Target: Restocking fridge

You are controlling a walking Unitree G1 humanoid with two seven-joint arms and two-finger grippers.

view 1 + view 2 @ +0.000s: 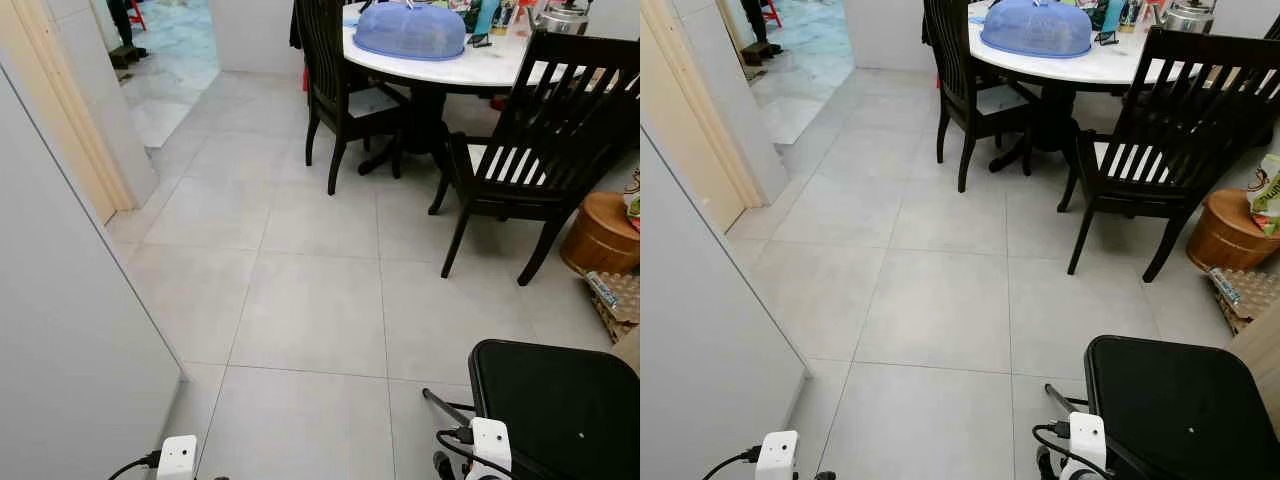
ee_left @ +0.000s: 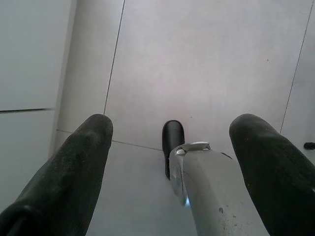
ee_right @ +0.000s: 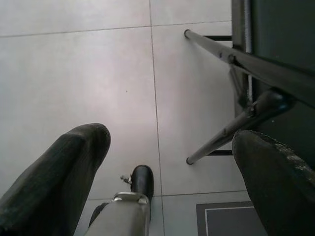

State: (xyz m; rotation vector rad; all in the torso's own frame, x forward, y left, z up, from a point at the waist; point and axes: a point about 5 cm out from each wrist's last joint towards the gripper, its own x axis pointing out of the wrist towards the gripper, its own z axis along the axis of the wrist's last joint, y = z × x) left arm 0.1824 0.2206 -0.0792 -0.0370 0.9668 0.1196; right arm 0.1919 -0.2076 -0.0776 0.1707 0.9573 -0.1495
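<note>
Robot was mid-walk w/ nothing picked up: left gripper (image 2: pixel 170 162) and right gripper (image 3: pixel 170 167) both hung wide & empty. Best bet imo: steer past the black stool (image 1: pixel 560 405), hug the white fridge (image 1: pixel 60 330) side.

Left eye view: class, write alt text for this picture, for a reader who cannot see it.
A pale tiled floor stretches ahead to a round white table bearing a blue mesh food cover, with two dark wooden chairs around it. A white panel stands close on the left and a black folding stool on the right.
</note>
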